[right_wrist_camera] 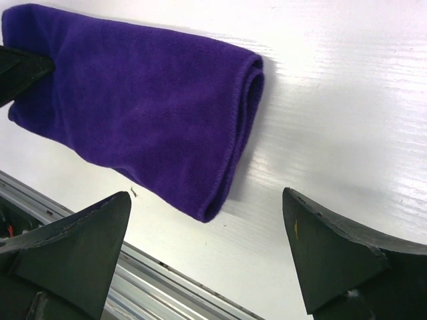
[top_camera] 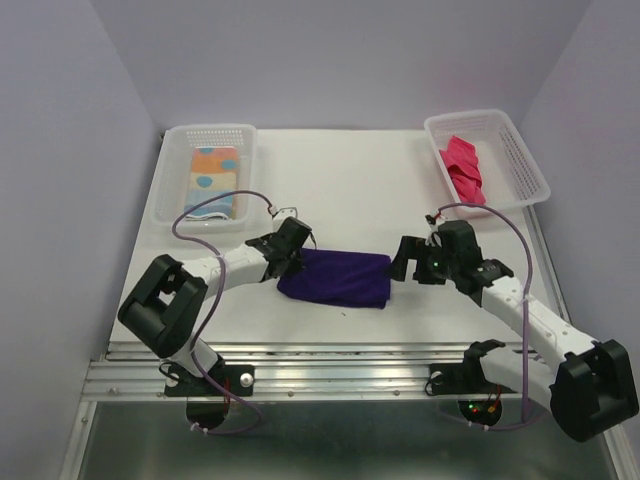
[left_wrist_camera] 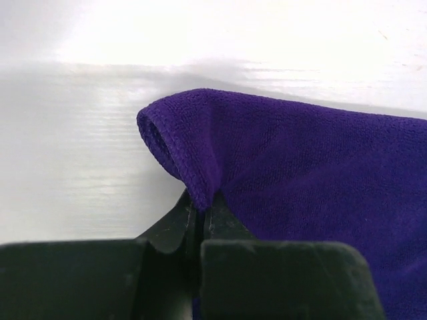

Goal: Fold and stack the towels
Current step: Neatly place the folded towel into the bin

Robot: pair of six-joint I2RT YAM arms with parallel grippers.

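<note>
A deep purple towel (top_camera: 338, 278) lies folded in the middle of the table. My left gripper (top_camera: 287, 256) is at its left end, shut on a pinched fold of the purple towel (left_wrist_camera: 200, 167). My right gripper (top_camera: 405, 262) hovers just off the towel's right end, open with nothing between its fingers; the towel's folded edge (right_wrist_camera: 230, 133) lies ahead of it. A striped, polka-dotted towel (top_camera: 213, 178) rests folded in the left basket. A hot pink towel (top_camera: 465, 168) lies in the right basket.
A white perforated basket (top_camera: 180, 140) stands at the back left and another (top_camera: 520, 160) at the back right. A metal rail (top_camera: 330, 372) runs along the table's near edge, close below the purple towel.
</note>
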